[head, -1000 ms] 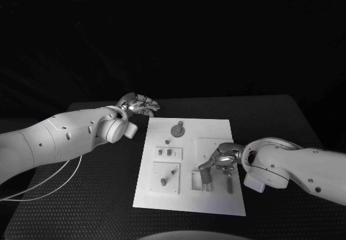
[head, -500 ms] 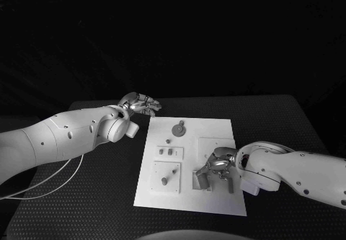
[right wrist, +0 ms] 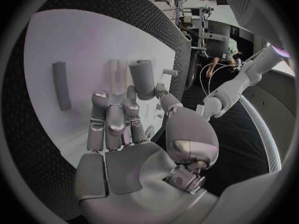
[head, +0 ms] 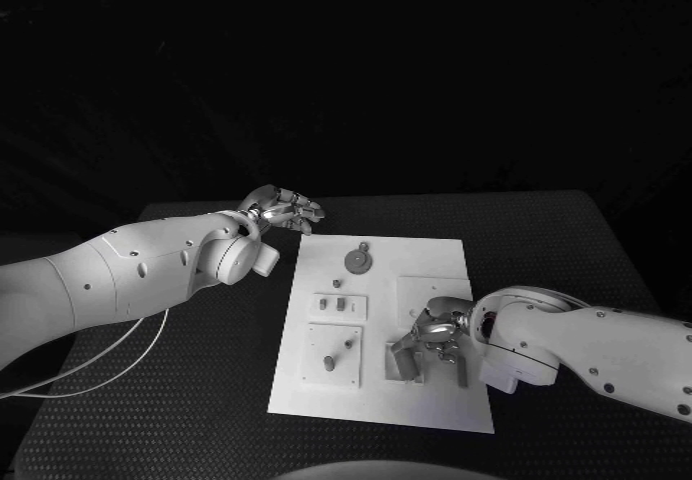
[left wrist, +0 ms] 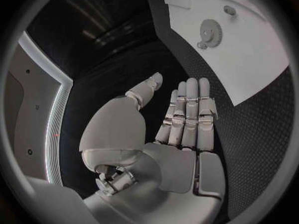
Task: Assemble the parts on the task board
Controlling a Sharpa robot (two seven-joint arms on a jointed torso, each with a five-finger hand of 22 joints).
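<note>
A: Which way does the part lie from my right hand (head: 440, 335)?

B: The short grey cylindrical peg (right wrist: 142, 78) stands directly ahead of the fingertips (right wrist: 99, 97), by the raised white fixture block (head: 404, 360) in the near-right region of the flat white rectangular task board (head: 433, 262). Its long axis runs roughly in line with the fingers. A second part, a slim grey bar (right wrist: 60, 85), lies flat on the board beside that hand, on the side away from the fixture, and runs about parallel to the peg.

A: Is the right hand closed on the peg?

B: The thumb and fingers are close around it, but I cannot tell whether they clamp it; contact is hidden.

A: And my left hand (head: 283, 210)?

B: Off the board's far-left corner, over the black table (head: 188, 400), fingers straight and held side by side, thumb spread, holding nothing. The small grey toothed gear (left wrist: 211, 32) near the board's far edge is its nearest part. I judge the right hand far nearer to the peg work.

A: Any writing?

B: None legible on board or parts.
</note>
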